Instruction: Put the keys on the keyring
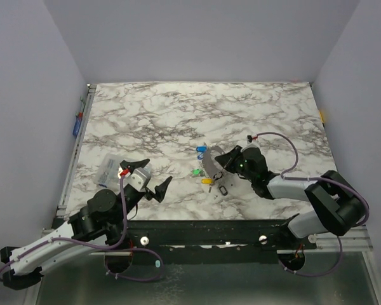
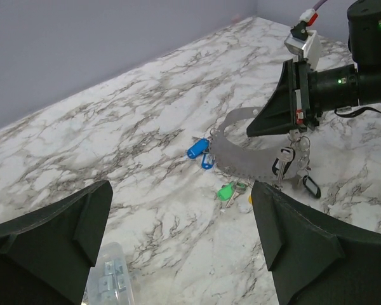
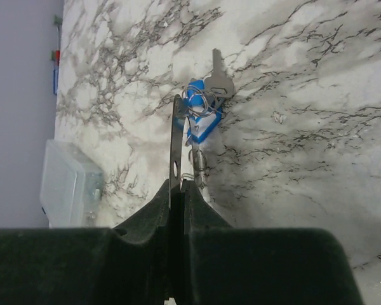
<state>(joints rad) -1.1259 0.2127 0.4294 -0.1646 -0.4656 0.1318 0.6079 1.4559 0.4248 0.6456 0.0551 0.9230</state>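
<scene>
while the right end effector (image 1: 218, 163) clamps a curved grey strip (image 1: 208, 167), the left end effector (image 1: 159, 170) gapes wide at 9 o'clock of the keys (image 2: 207, 161), which carry two blue tags (image 2: 195, 150), one green tag (image 2: 225, 190) and one yellow tag (image 1: 206, 180). the dark keyring (image 2: 311, 186) lies on the worktop (image 1: 178, 114) at their 4 o'clock, its long axis running 10-to-4 in the left wrist view; the right wrist view shows only the blue pair.

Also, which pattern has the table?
The table is white marble with grey veins; best in top external view.

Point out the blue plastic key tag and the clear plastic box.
Blue plastic key tag (image 2: 195, 149): left wrist view, middle of the tag.
Clear plastic box (image 1: 108, 166): top external view, centre of its lid.
</scene>
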